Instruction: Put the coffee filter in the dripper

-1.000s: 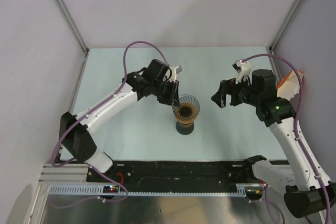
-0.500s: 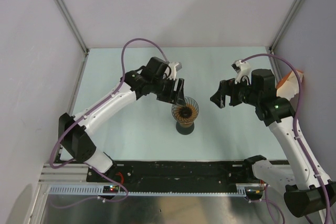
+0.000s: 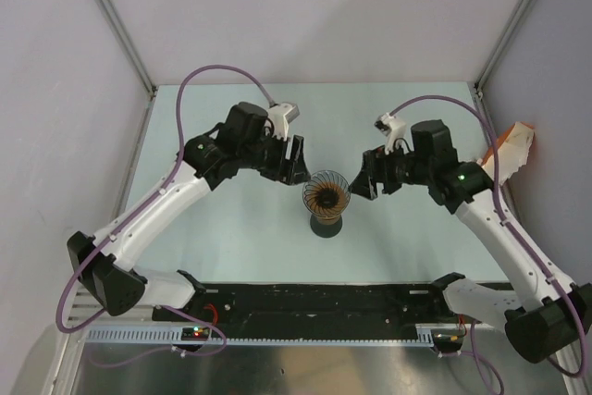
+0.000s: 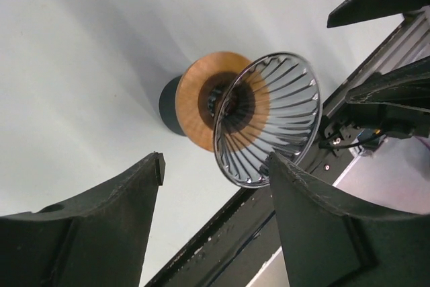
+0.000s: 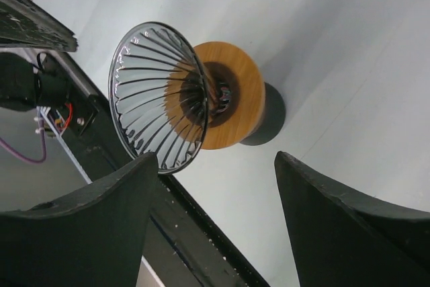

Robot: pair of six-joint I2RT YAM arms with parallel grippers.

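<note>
The dripper [image 3: 326, 191], a clear ribbed cone, stands upright on an orange ring with a dark base [image 3: 326, 227] mid-table. It also shows in the left wrist view [image 4: 275, 115] and the right wrist view [image 5: 151, 102]. My left gripper [image 3: 290, 169] is open and empty, just left of the dripper's rim; its own view [image 4: 215, 166] shows the jaws wide apart. My right gripper [image 3: 363, 182] is open and empty, just right of the rim, apart from it [image 5: 216, 159]. No white coffee filter shows in any view.
An orange and white object [image 3: 514, 146] sticks out past the right wall post. Grey walls close the table on the left, back and right. The black base rail [image 3: 324, 301] runs along the near edge. The orange ring [image 5: 238, 99] sits under the cone.
My left gripper has drawn back to the left, away from the dripper's rim. My right gripper has moved left, closer to the dripper. The dripper has stayed put.
</note>
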